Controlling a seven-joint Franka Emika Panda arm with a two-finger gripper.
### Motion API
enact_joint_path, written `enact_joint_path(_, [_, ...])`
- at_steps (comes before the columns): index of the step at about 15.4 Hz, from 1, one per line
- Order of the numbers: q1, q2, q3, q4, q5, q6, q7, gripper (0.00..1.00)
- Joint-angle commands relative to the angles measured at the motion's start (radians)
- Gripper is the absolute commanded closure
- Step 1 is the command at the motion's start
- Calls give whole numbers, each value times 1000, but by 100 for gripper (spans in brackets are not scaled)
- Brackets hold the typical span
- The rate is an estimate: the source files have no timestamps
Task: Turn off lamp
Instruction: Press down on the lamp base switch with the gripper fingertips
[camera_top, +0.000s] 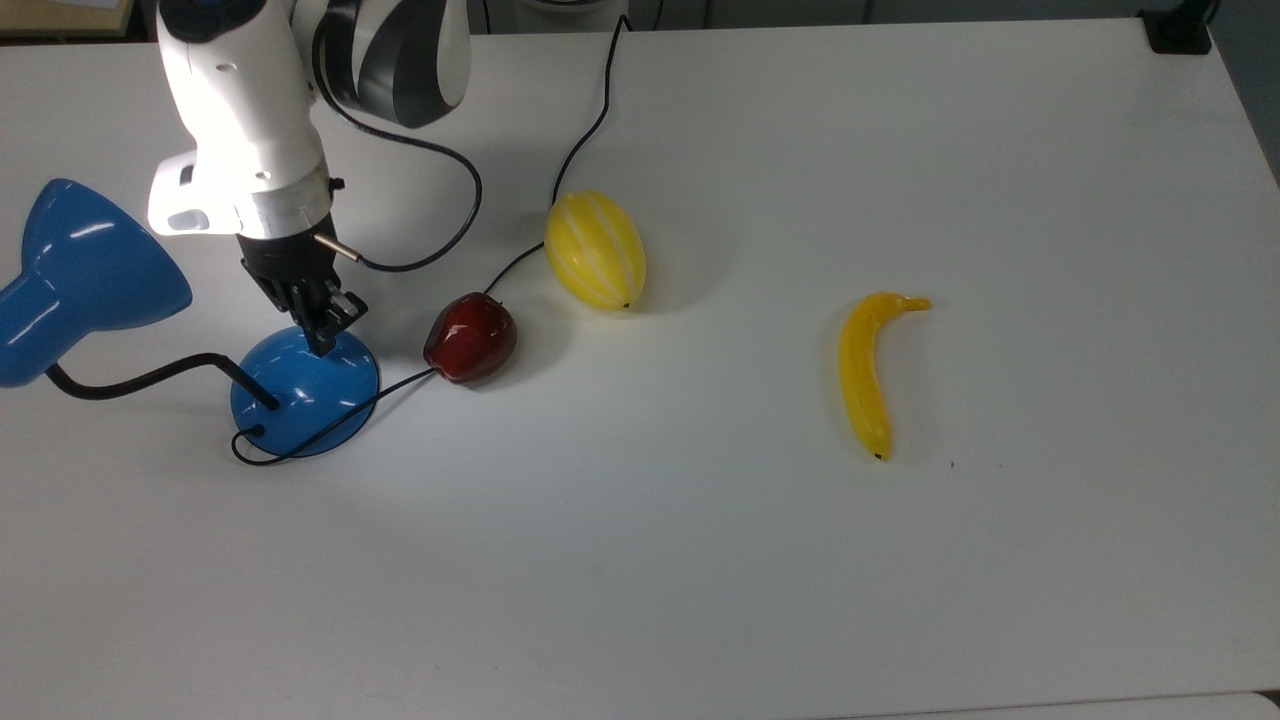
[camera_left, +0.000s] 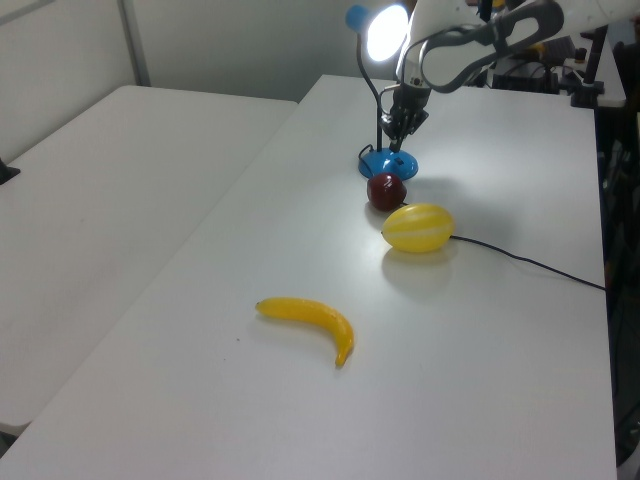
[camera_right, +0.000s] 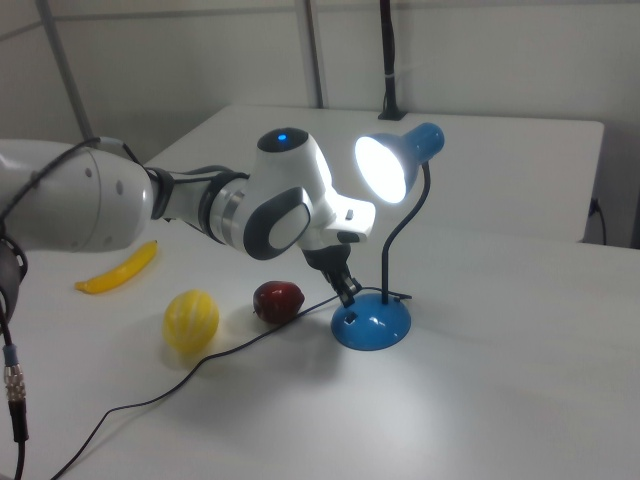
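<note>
The blue lamp stands at the top view's left, its cone shade (camera_top: 85, 270) joined by a black bendy neck to the round domed base (camera_top: 300, 395). Its bulb glows bright in the shade (camera_right: 390, 165) in the right view and also in the shade (camera_left: 385, 30) in the left view. My gripper (camera_top: 322, 340) is shut, and its fingertips hover just above the top of the base where the switch sits. No contact shows yet, with the gripper (camera_left: 397, 147) over the base (camera_left: 390, 163).
A red apple (camera_top: 470, 337) lies on the lamp's black cord (camera_top: 590, 120) just right of the base in the top view. A yellow melon (camera_top: 595, 250) sits beyond it and a banana (camera_top: 868, 370) farther right. The white table (camera_top: 700, 560) spreads wide toward the front.
</note>
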Motion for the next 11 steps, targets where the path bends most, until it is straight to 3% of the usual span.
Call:
enact_joint_path(1, [15, 7, -32, -10, -23, 28, 27, 100])
enact_joint_path(11, [20, -1, -32, -93, -71, 25, 16, 100])
